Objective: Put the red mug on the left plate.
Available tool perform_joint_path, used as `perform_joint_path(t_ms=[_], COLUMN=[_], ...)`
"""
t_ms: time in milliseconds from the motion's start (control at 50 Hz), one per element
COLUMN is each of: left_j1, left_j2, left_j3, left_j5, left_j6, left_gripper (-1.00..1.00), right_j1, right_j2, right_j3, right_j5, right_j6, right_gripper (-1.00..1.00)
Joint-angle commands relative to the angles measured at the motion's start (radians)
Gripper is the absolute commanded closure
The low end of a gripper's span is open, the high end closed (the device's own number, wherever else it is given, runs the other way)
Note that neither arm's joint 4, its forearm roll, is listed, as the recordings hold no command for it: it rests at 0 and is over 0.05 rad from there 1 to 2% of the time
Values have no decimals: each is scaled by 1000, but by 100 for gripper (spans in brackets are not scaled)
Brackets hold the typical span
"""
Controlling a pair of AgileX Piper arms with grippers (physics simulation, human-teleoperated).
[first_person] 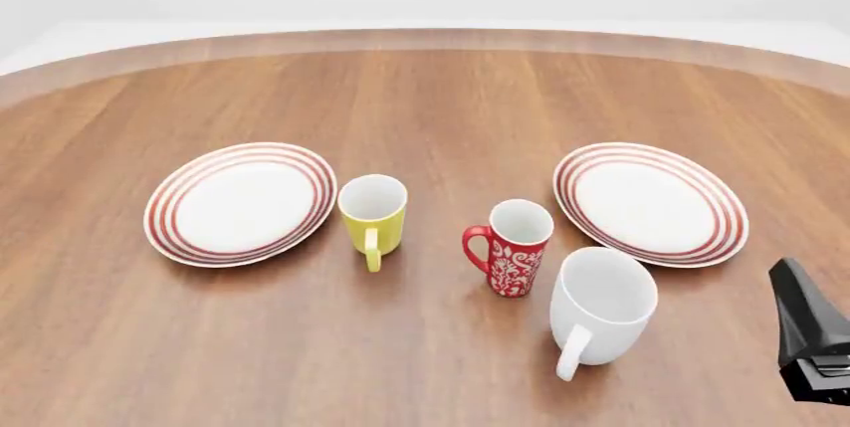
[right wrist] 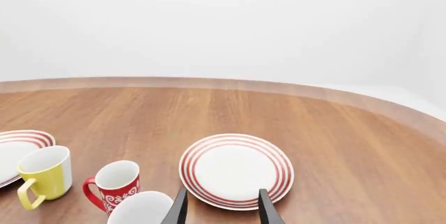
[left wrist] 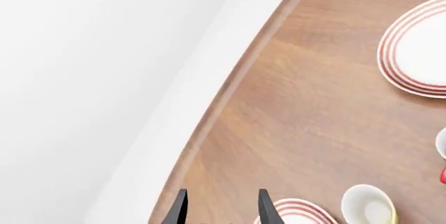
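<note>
Nothing is done yet: the red mug (first_person: 509,248) stands on the desk near its middle, between the two plates, well apart from the left plate (first_person: 241,203). Both arms' fingers are spread and hold nothing.
</note>
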Motion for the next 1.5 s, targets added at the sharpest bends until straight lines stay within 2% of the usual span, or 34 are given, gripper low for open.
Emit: perform_joint_path(t_ms=[20, 60, 200, 300, 500, 640, 820, 1140, 1500], left_j1=[-23, -29, -78, -92, -125, -147, -184, -229, -292], left_j2=[164, 174, 232, 267, 268, 274, 294, 343, 327], left_j3=[-196, -175, -232, -240, -134, -80, -23, -5, 158], left_j5=[137, 139, 182, 170, 124, 98, 56, 23, -67], left_j6=[-71, -47, -94, -104, -102, -126, -144, -158, -189], left_gripper=[-100, -100, -100, -100, -100, -100, -100, -100, -100], right_j1=[0, 0, 0, 0, 0, 0, 0, 0, 0], right_j2=[0, 0, 0, 0, 0, 0, 0, 0, 0], right_j3=[0, 0, 0, 0, 0, 0, 0, 0, 0], right_j5=[0, 0, 0, 0, 0, 0, 0, 0, 0], right_j6=[0, 0, 0, 0, 0, 0, 0, 0, 0], right_gripper=[-100, -100, -100, -100, -100, -100, -100, -100, -100])
